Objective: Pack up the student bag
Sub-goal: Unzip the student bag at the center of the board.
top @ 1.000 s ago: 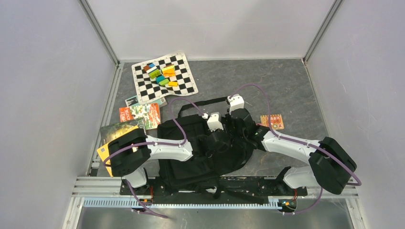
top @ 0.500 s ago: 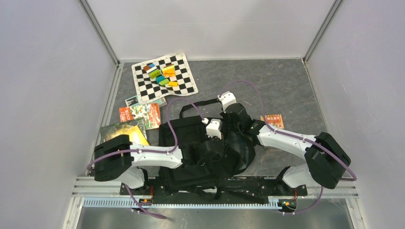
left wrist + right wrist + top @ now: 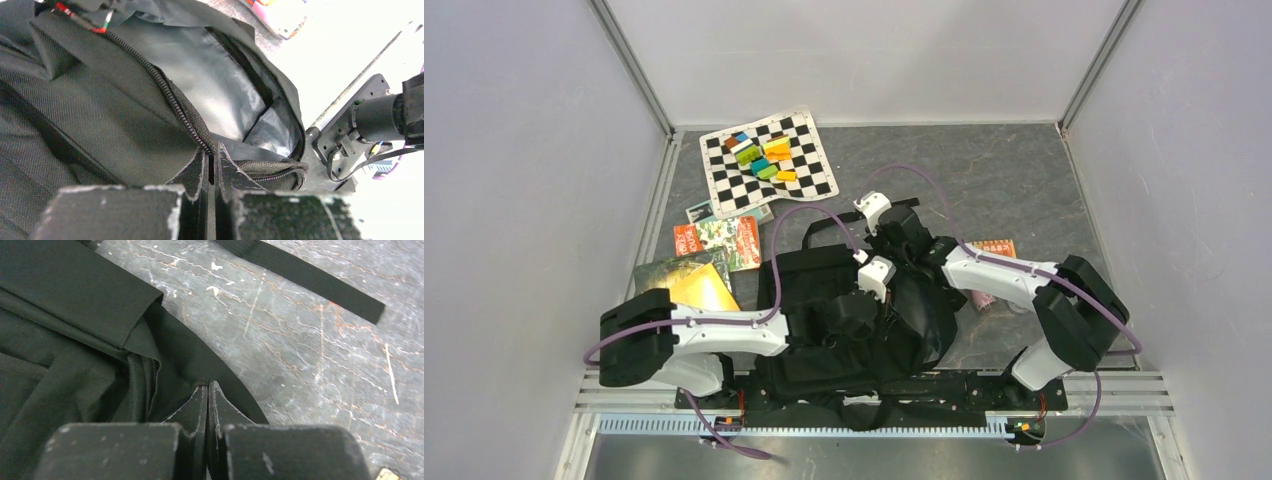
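Your woven black student bag (image 3: 814, 280) lies slumped at the near edge of the scuffed grey tabletop (image 3: 1024, 180), its smooth grey lining showing. Your left gripper (image 3: 211, 154) is pinched tight on the zippered rim, and your right gripper (image 3: 207, 388) on the far fabric edge.

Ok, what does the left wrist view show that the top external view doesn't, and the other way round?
Only left wrist: the zipper teeth along the open rim, with the left pincer shut on that rim. Only top external: the checkered mat with coloured blocks, and colourful books. Both: the large black soft fabric backpack.
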Controlling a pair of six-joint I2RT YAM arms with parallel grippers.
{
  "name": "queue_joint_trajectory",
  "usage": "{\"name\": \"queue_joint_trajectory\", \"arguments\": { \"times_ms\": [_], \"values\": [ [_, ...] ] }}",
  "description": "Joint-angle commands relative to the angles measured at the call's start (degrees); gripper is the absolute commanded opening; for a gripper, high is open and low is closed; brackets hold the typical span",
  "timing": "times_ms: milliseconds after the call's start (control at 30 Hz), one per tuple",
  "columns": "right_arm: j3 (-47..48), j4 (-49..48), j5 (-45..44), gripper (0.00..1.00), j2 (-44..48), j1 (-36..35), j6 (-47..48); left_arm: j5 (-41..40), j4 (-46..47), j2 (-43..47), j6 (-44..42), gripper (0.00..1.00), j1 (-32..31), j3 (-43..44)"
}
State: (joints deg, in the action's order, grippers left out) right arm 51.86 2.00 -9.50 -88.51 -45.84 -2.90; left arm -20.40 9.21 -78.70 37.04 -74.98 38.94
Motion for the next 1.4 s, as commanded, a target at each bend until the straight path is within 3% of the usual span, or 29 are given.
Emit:
{"name": "queue_joint_trajectory", "arguments": {
  "times_ms": [0, 133, 433, 667, 833, 1000, 1367],
  "values": [
    [5.29, -4.3, 4.06, 0.0, -2.8, -0.78, -1.21, 7.13, 2.24, 4.24, -3.25, 0.02, -0.79, -0.18],
    [8.55, -3.09, 0.01, 0.0, -5.64, -0.9, -3.06, 9.03, 0.31, 6.67, -3.98, 0.02, -0.85, 0.36],
    [10.27, 1.79, -10.71, 0.0, -6.99, -0.83, -7.0, -2.64, -14.76, 15.52, 0.2, 0.02, -0.82, 1.97],
    [10.27, 5.97, -15.94, 0.0, -5.42, -0.87, -8.93, -5.8, -24.84, 18.51, 3.24, 0.02, -0.84, 4.18],
    [11.02, 6.61, -14.85, 0.0, -4.07, -0.65, -8.52, 2.71, -26.28, 21.39, -2.66, 0.02, -0.84, 4.67],
    [13.95, 6.09, -8.62, 0.0, -6.22, -0.68, -5.68, 16.13, -26.62, 24.11, -8.26, 0.02, -0.84, 5.08],
    [18.89, 1.92, 3.27, 0.0, -10.72, -1.24, -5.26, 24.89, -31.62, 25.04, -10.07, 0.02, -0.8, 7.45]
  ]
}}
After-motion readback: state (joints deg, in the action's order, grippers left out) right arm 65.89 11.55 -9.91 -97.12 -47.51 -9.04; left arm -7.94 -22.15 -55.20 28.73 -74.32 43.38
